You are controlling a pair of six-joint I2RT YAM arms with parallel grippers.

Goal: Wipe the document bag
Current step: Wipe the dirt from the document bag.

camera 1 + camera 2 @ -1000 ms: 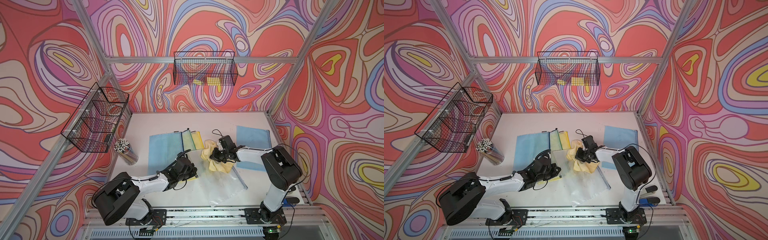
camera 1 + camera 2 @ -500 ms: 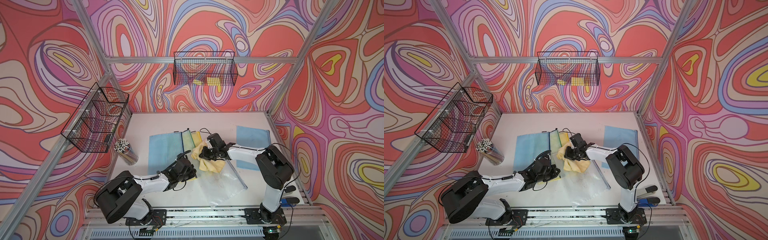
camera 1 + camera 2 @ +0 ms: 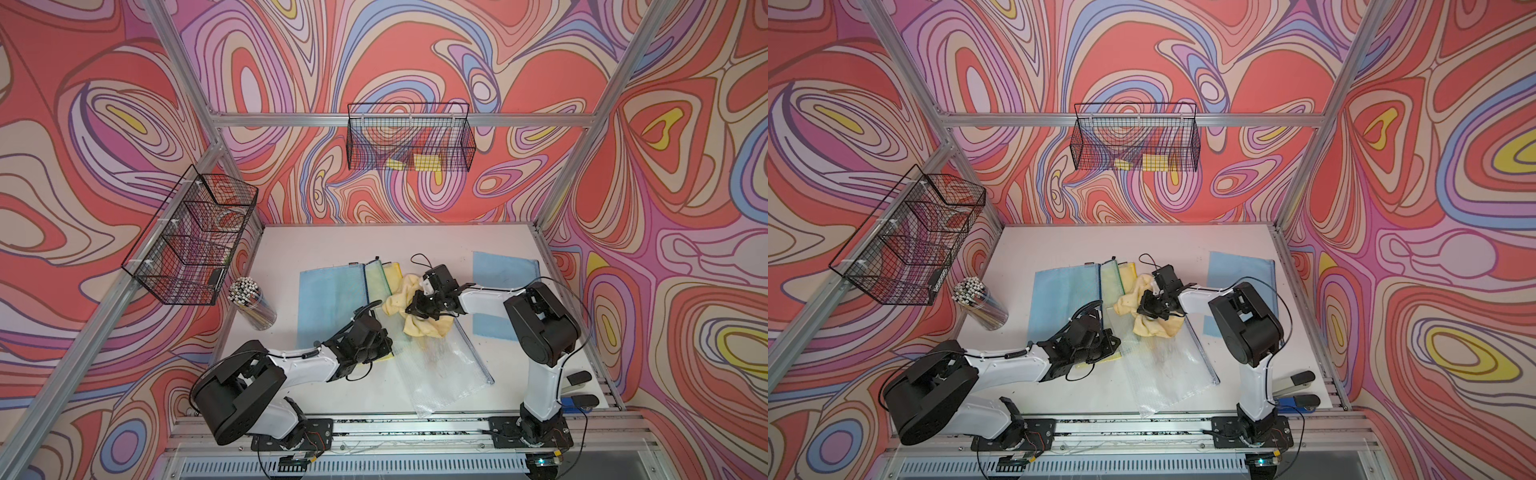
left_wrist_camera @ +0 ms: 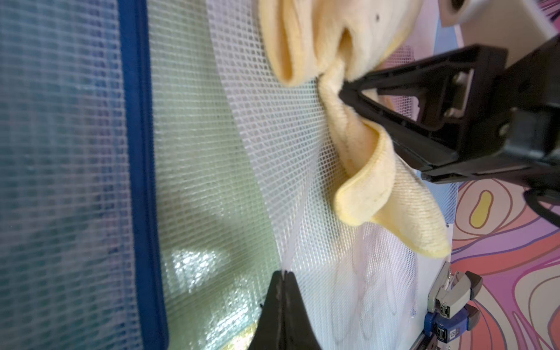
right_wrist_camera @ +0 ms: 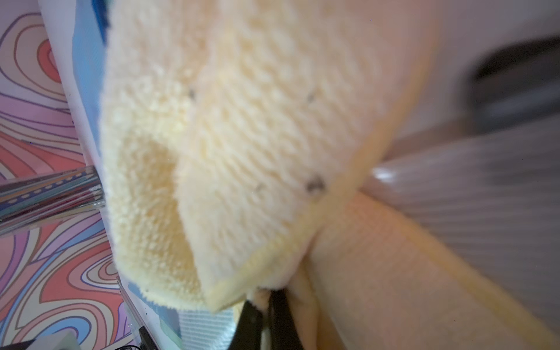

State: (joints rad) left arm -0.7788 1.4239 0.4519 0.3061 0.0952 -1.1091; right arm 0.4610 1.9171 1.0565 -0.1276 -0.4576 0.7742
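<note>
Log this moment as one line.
left gripper: shut on clear document bag edge | right gripper: shut on yellow cloth | cloth: on bag's far end

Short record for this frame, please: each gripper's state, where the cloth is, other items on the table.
left gripper: shut on an edge of the clear mesh document bag
right gripper: shut on the yellow cloth
cloth position: bunched over the far end of that bag
other items: blue document bag, second blue bag, green mesh bag, jar of pencils
</note>
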